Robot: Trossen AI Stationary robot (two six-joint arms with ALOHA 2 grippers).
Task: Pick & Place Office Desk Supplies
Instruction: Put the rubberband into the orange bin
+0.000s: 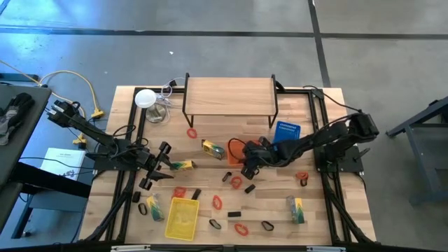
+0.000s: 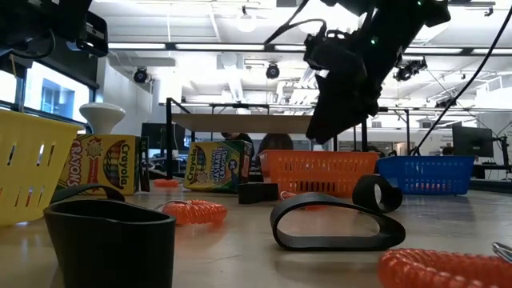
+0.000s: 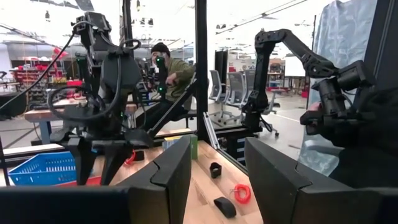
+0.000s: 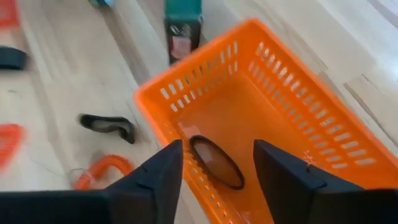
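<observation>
My right gripper (image 4: 217, 183) stands open over the orange basket (image 4: 292, 118), its fingers slanting down. A black band (image 4: 216, 162) is inside the basket just below the fingertips, untouched. In the high view this gripper (image 1: 247, 168) is at the basket's near edge (image 1: 233, 151). My left gripper (image 3: 217, 180) is open and holds nothing. It (image 1: 166, 166) points level toward a yellow-green pack (image 1: 185, 165) lying on the table. Red bands (image 1: 236, 182), black clips (image 1: 215, 224) and more packs (image 1: 295, 208) lie scattered on the near half.
A blue basket (image 1: 287, 131) stands right of the orange one, and a yellow basket (image 1: 182, 217) sits at the near edge. A wooden shelf (image 1: 229, 96) spans the far middle, with a white disc (image 1: 145, 98) to its left. A person sits beyond the table (image 3: 168, 71).
</observation>
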